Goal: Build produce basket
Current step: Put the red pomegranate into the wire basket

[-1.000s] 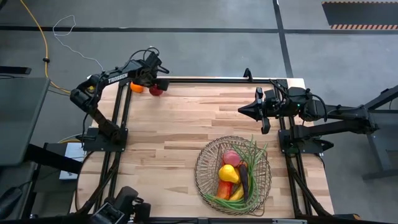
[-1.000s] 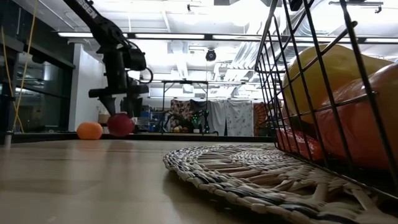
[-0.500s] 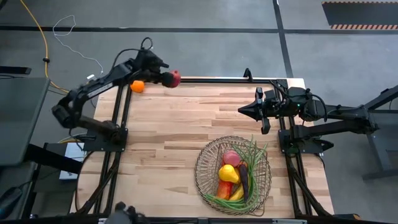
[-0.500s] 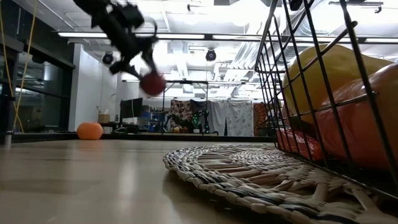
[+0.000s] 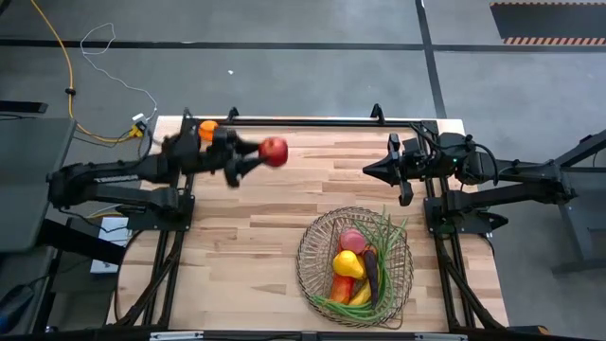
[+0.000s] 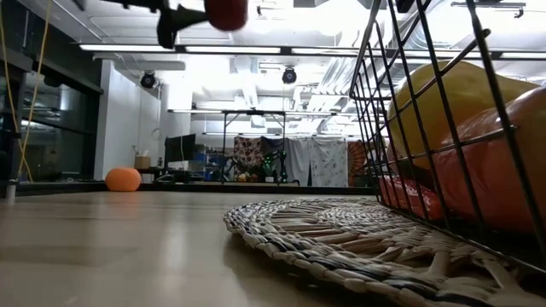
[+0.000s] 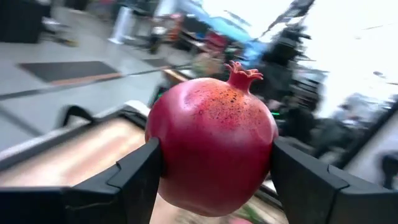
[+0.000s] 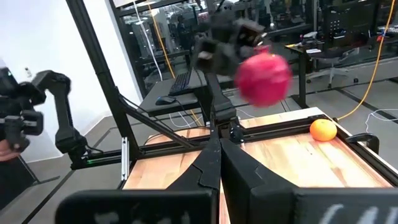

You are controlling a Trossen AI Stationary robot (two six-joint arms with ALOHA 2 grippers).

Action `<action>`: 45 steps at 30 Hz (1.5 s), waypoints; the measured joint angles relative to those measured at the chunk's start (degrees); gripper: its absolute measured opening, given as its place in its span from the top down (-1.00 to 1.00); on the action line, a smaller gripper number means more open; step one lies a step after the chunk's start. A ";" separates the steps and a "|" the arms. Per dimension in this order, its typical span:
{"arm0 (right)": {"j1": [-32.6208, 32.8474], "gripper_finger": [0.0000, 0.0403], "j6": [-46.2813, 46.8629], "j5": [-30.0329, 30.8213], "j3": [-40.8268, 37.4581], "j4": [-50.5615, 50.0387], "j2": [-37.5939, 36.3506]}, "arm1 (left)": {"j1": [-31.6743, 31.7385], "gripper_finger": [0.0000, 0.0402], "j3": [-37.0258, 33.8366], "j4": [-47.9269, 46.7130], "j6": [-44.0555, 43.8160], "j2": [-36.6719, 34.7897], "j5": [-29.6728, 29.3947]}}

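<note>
Clamped between the left gripper's [image 5: 258,156] two dark fingers is a red pomegranate [image 7: 211,148], its little crown pointing up in the left wrist view and its round sides bulging past the pads [image 7: 144,171] on both flanks. From above, the fruit is carried high over the far left part of the wooden table [image 5: 275,204], well apart from the wire basket [image 5: 317,230], which sits toward the near right and already holds a yellow pear [image 5: 347,263], a pink peach [image 5: 352,239], long green beans [image 5: 386,235] draped over its rim and a dark eggplant [image 5: 372,273]. An orange [image 5: 207,127] lies at the far left edge of the table, not yet collected. The right gripper [image 5: 372,168] waits over the far right side, its fingers pressed together on nothing. My reading is that this is the carry toward the basket. The main risk is the hold itself: the pads meet a smooth, curved skin at its widest part, so a quick swing could let the fruit roll out and drop onto the table. A release from too high could also bounce it off the piled produce and over the shallow rim, or knock the beans loose.
</note>
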 joint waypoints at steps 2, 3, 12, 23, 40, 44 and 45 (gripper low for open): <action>0.00 1.00 0.02 -0.02 0.00 0.20 0.00 | -4.43 -0.26 -2.82 2.80 -0.48 -1.85 -2.33; 0.00 1.00 0.04 -0.02 0.00 0.31 0.00 | -6.49 -0.26 -3.59 3.60 -0.37 -2.45 -3.88; 0.00 1.00 0.15 -0.04 0.00 0.33 0.00 | -16.25 -0.26 -3.87 5.94 6.02 -2.17 -12.86; 0.00 1.00 0.15 -0.07 0.00 0.33 0.00 | -16.41 -0.26 -3.87 6.25 7.58 -1.63 -12.77; -0.02 1.00 3.09 2.84 0.00 3.97 0.00 | -27.76 -0.26 19.57 2.92 15.66 31.66 -3.57; 0.00 1.00 2.65 2.85 0.00 4.15 0.00 | -30.21 -0.26 26.65 2.77 15.69 42.53 -4.00; 0.00 1.00 2.18 2.62 0.00 4.14 0.00 | -30.59 -0.26 28.27 2.68 15.73 44.96 -4.34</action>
